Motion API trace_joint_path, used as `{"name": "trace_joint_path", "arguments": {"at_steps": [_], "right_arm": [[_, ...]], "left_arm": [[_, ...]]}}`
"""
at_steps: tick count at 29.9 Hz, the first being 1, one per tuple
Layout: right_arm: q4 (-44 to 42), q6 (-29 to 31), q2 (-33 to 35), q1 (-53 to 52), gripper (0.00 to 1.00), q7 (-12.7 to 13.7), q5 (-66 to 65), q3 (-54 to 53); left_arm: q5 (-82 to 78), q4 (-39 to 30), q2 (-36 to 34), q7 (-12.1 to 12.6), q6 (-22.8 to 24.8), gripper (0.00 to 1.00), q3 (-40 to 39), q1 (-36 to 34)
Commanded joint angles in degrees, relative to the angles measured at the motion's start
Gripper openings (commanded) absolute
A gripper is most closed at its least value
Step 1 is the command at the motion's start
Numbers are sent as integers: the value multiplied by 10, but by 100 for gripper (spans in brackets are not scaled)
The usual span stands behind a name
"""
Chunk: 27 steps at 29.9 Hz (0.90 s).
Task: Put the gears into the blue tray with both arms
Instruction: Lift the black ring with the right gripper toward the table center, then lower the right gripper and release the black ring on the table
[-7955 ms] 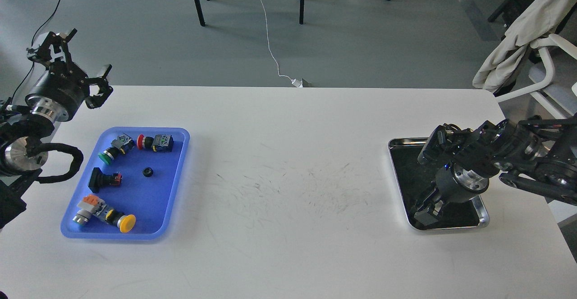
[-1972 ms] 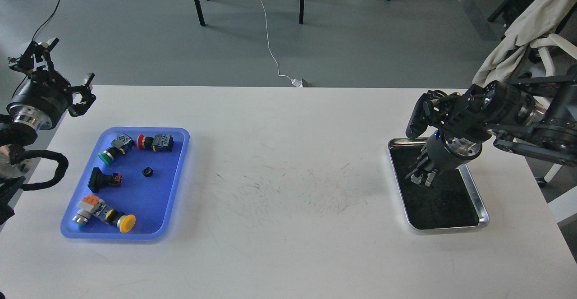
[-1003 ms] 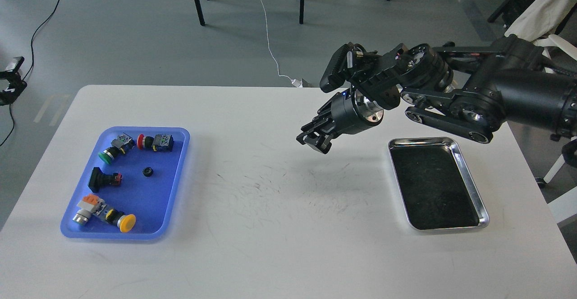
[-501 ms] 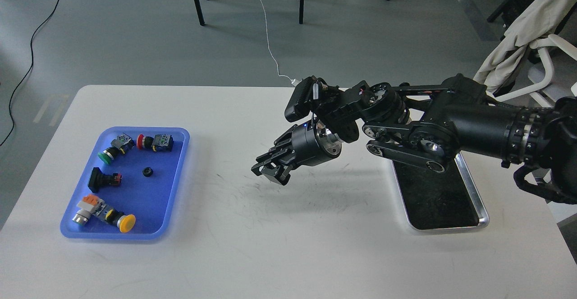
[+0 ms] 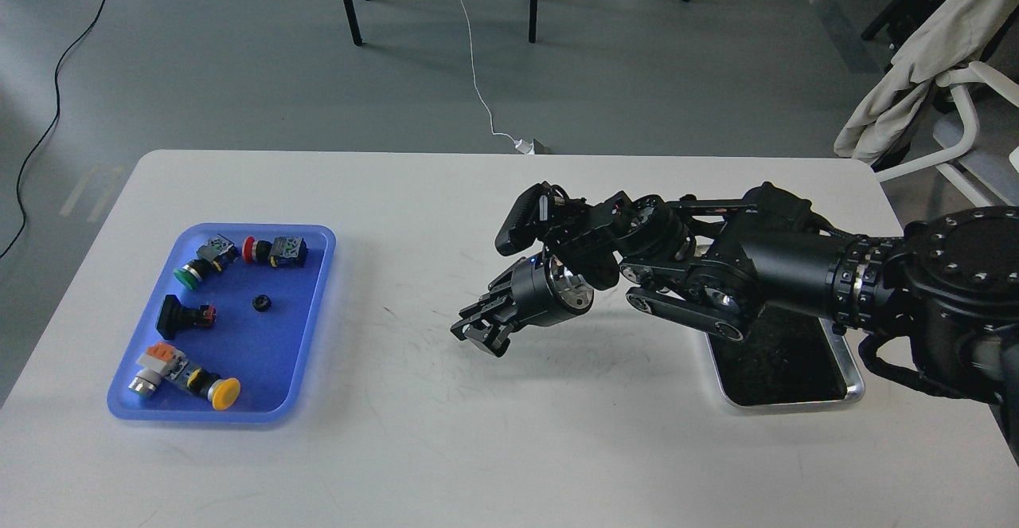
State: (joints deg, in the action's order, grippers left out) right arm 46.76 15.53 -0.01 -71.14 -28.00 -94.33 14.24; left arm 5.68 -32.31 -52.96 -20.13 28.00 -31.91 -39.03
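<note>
At far left, the rectangular blue plastic tray (image 5: pixel 314 305) already holds one tiny black toothed gear (image 5: pixel 260 303) among coloured push-button switches (image 5: pixel 272 251). Well right of it, mid-table, the right gripper (image 5: pixel 480 332) hovers; whether it pinches a gear I cannot tell. The left arm is out of view.

Only the right arm (image 5: pixel 764 273) is showing, all matte black in thick round segments. A silver wrist ring (image 5: pixel 575 289) is gleaming behind the dark claw gripper (image 5: pixel 482 335), with a tiny blue light glowing just above it. Rings of small screws are dotting the big joints near the edge, and a black cable is looping below.
</note>
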Motion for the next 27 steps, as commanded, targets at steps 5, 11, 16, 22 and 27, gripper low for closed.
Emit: {"name": "trace_joint_path", "arguments": {"at_steps": [5, 11, 16, 22, 27], "right_arm": [[-36, -1, 0, 15, 1, 0, 0, 9], [-38, -36, 0, 22, 1, 0, 2, 4], [-47, -55, 0, 40, 1, 0, 6, -32], [-49, -104, 0, 70, 1, 0, 5, -62], [-48, -137, 0, 90, 1, 0, 2, -63]], "left_arm": [[5, 0, -2, 0, 0, 98, 0, 0], [5, 0, -7, 0, 0, 98, 0, 0], [5, 0, -7, 0, 0, 98, 0, 1], [8, 0, -7, 0, 0, 98, 0, 3], [9, 0, -9, -1, 0, 98, 0, 3]]}}
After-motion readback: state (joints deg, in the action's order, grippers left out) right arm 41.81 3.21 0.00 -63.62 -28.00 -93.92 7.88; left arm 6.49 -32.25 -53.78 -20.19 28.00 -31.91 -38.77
